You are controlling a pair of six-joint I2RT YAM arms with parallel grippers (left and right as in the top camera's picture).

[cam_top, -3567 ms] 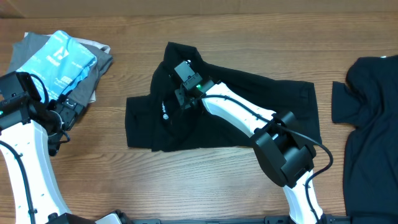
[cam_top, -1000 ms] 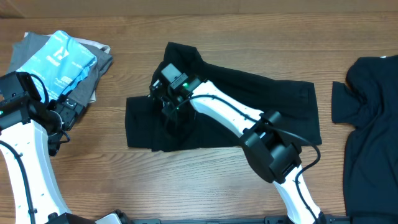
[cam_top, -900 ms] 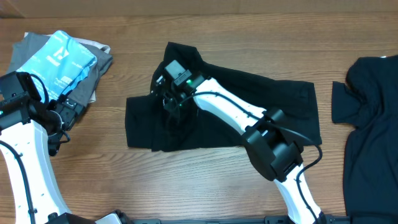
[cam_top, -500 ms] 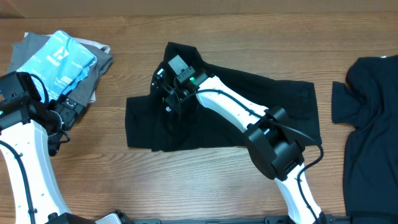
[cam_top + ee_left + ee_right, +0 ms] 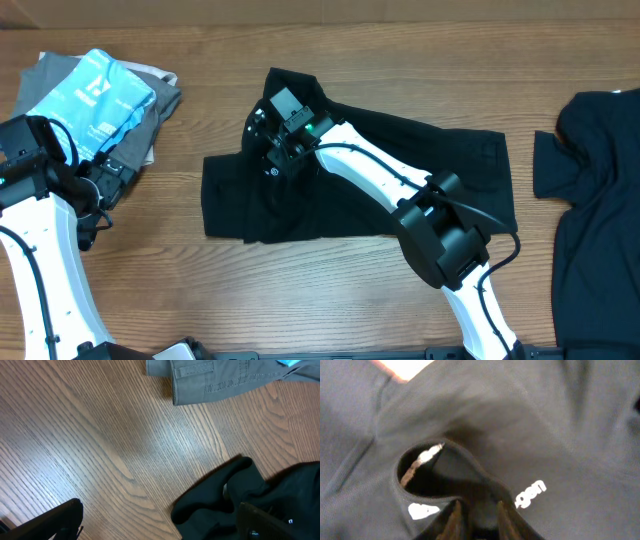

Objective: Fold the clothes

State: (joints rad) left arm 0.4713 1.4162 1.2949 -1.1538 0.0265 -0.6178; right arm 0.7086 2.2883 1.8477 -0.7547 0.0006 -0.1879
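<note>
- While the right claw (image 5: 271,150) sits low over the upper left part of a black T-shirt (image 5: 440,165), that shirt lies in the middle of the tabletop (image 5: 200,300). It is partly folded into a rough wide band, with one flap poking toward the far edge.
- Right arm (image 5: 370,175) stretches diagonally across the shirt from the near side, white links over black cloth.
- Right wrist view: the fingers (image 5: 455,520) stand narrowly apart, right at the collar (image 5: 470,466), and the neck hole gapes just beyond them.
- Dark cloth shows in the gap between them. Whether it is pinched or let go cannot be told.
- White lettering (image 5: 530,492) runs just to the right of the collar. From overhead it shows as a small white speck beside the claw.
- Second black T-shirt (image 5: 600,190) lies at the right edge of the tabletop, well apart from the first and partly cut off by the frame.
- Left claw (image 5: 159,507) is released, jaws spread wide, with bare wood and some black cloth between them. It hovers near the left edge of the tabletop.
- Pile of grey clothes (image 5: 160,105) lies at the far left corner with a light blue piece (image 5: 90,95) on top. The left claw is just beside the pile's near edge.
- Left wrist view also catches a lobe of black cloth at lower right; too little shows to say which part it is.
</note>
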